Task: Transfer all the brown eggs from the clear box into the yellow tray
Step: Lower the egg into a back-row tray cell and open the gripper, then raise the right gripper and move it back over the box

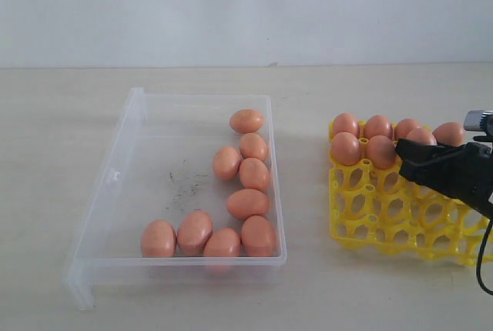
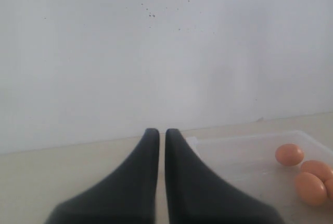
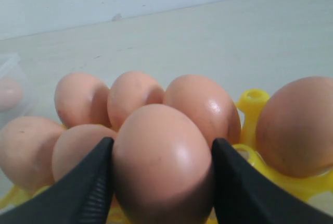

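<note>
Brown eggs (image 1: pixel 247 203) are lying in the clear box (image 1: pixel 115 177), nine of them, and six are sitting in the yellow tray (image 1: pixel 367 165). The right gripper (image 1: pixel 402 158) is hanging over the tray. The left gripper (image 2: pixel 162 135) is hovering near the box, its fingers almost touching, holding nothing. The right gripper's two fingers are squeezing a seventh egg (image 3: pixel 161 161) among the tray's eggs.

Box (image 1: pixel 115 181) left, tray (image 1: pixel 385 227) right, well apart on the table (image 1: pixel 308 296).
Nine eggs (image 1: pixel 247 203) lie in the box along its right wall and front wall. Six fill the tray's back rows, with a seventh egg (image 1: pixel 421 137) there inside the right gripper (image 3: pixel 162 143).
</note>
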`<act>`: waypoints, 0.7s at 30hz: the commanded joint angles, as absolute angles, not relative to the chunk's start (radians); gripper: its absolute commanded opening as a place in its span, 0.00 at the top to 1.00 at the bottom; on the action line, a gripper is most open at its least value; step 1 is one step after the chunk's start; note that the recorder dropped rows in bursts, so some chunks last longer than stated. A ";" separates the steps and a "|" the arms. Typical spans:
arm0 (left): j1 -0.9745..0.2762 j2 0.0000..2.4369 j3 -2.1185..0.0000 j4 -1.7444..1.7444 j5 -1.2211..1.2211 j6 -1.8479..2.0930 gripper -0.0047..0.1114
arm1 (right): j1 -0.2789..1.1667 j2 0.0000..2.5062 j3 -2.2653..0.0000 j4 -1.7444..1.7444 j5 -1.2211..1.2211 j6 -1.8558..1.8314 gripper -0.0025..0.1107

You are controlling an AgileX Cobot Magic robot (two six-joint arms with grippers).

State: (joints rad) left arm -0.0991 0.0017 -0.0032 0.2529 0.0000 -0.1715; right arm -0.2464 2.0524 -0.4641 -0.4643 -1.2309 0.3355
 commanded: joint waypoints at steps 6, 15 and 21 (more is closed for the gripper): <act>-0.104 0.000 0.000 0.251 0.000 -0.170 0.93 | -0.250 2.079 -0.468 -0.478 -1.221 0.337 0.98; -0.104 0.000 0.000 0.251 0.000 -0.170 0.93 | -0.250 2.079 -0.468 -0.484 -1.221 0.337 0.85; -0.104 0.000 0.000 0.251 0.000 -0.170 0.93 | -0.250 2.079 -0.468 -0.484 -1.221 0.337 0.55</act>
